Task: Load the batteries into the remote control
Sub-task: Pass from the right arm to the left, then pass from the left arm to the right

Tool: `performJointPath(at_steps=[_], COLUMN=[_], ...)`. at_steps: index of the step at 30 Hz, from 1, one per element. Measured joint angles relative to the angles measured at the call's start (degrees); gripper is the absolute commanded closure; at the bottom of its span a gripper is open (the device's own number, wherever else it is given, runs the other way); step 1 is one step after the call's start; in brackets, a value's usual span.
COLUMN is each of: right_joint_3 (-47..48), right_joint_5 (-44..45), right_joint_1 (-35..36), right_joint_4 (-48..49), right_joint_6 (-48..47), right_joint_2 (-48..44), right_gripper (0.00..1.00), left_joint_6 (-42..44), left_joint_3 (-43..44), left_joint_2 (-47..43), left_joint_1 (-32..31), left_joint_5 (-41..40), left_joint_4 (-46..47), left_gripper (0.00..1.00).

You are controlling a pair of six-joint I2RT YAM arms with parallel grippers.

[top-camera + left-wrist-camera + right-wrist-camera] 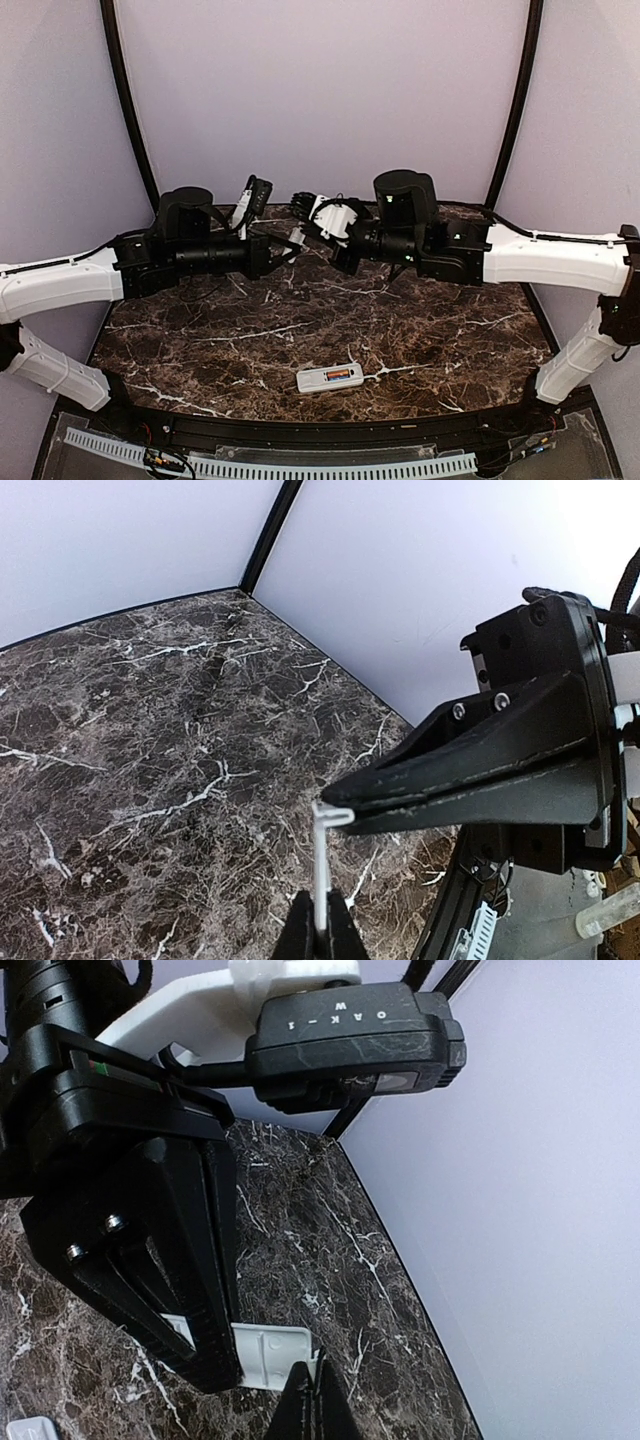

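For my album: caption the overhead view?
Left end effector and right end effector pinch white cover; remote lies nearer.

The table lies open around the remote control; arms crowd far centre.

From above, the batteries in the remote control are too small to tell how they sit. The white cover is partly hidden behind the left gripper in the right wrist view. The left wrist view shows only its thin edge, the lower end lost between the jaws.
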Motion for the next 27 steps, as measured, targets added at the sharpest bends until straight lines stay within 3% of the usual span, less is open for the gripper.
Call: performJointPath(at_steps=[4, 7, 12, 18, 27], right_joint_3=[0.24, 2.1, 10.01, 13.66, 13.79], right_joint_5=[0.02, -0.52, -9.86, -18.82, -16.74], right_joint_1=[0.04, -0.13, -4.04, -8.48, -1.81], right_joint_4=[-0.52, -4.35, -16.33, -25.09, -32.28], right_joint_6=[1.31, 6.34, 21.92, 37.46, 42.21], right_joint_2=[0.0, -0.07, -1.31, -5.7, -6.34], right_gripper=[0.61, 0.44, 0.38, 0.33, 0.32], left_joint_6=[2.78, 7.98, 26.49, 58.53, 97.57], left_joint_3=[0.02, 0.02, -0.98, -8.52, -15.74], left_joint_2=[-0.09, -0.83, -3.91, -4.61, 1.64], left_joint_1=[0.04, -0.2, -4.96, -14.16, -19.93], left_joint_5=[-0.04, -2.36, -16.76, -33.75, -40.96], left_joint_4=[-0.37, -1.95, -1.01, 16.26, 45.0], left_gripper=[1.0, 1.0, 1.0, 1.0, 1.0])
